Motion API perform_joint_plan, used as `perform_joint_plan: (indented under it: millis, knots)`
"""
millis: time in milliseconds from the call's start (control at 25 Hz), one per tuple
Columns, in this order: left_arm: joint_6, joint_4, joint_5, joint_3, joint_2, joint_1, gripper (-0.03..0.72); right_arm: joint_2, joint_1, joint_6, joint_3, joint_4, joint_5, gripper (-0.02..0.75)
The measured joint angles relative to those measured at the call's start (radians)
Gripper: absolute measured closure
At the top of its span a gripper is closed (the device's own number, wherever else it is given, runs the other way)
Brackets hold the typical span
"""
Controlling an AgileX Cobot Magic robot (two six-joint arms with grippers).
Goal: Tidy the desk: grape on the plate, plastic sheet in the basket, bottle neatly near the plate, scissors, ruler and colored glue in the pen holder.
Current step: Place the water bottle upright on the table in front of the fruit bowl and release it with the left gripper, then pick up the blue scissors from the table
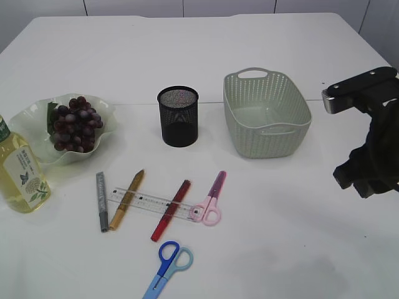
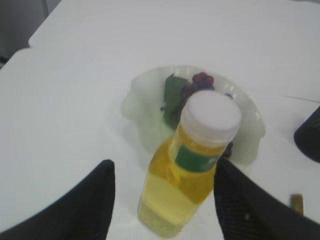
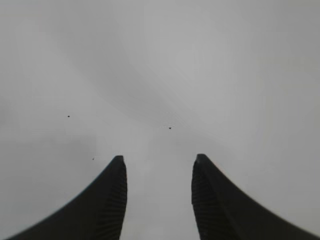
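- Left hand (image 2: 162, 192): fingers apart, short of the bottle (image 2: 187, 165), which stands upright on the bench (image 1: 299, 237) just beside the plate (image 1: 37, 118) of grapes (image 1: 75, 124).
- Right hand (image 3: 159, 172): fingers apart, empty, above bare bench.
- Scissors (image 1: 209, 199), ruler (image 1: 149, 202) and glue sticks (image 1: 169, 202) lie before the pen holder (image 1: 178, 116); the basket (image 1: 267, 113) stands right of it.

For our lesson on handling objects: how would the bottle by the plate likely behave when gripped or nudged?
The bottle looks nearly full of yellow liquid, so probably heavy. Tall and narrow, it may tip if pushed high. Its smooth sides could slip.
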Motion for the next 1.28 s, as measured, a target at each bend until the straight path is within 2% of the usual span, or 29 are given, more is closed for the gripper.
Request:
perform_joint_plan:
  millis: [280,440,600,880,1080,1280]
  knots:
    - [-0.001,-0.014,0.517,-0.167,-0.139,0.0,0.24,0.0,0.0,0.001,0.0,0.123,0.072,0.421]
    - [0.071,-0.073,0.796,-0.262,-0.145,0.0,0.265,0.0,0.0,0.001,-0.002,0.211,0.083,0.421]
    - [0.176,-0.156,0.979,-0.313,-0.145,0.0,0.271,0.0,0.002,0.001,-0.004,0.244,0.105,0.421]
    - [0.34,-0.199,1.177,-0.341,-0.148,-0.002,0.272,0.0,0.002,-0.014,-0.004,0.31,0.129,0.421]
    - [0.381,-0.205,1.227,-0.341,-0.148,-0.048,0.272,0.0,0.002,-0.017,-0.004,0.388,0.132,0.421]
    - [0.392,-0.205,1.254,-0.341,-0.148,-0.072,0.272,0.0,0.002,-0.018,-0.004,0.409,0.132,0.421]
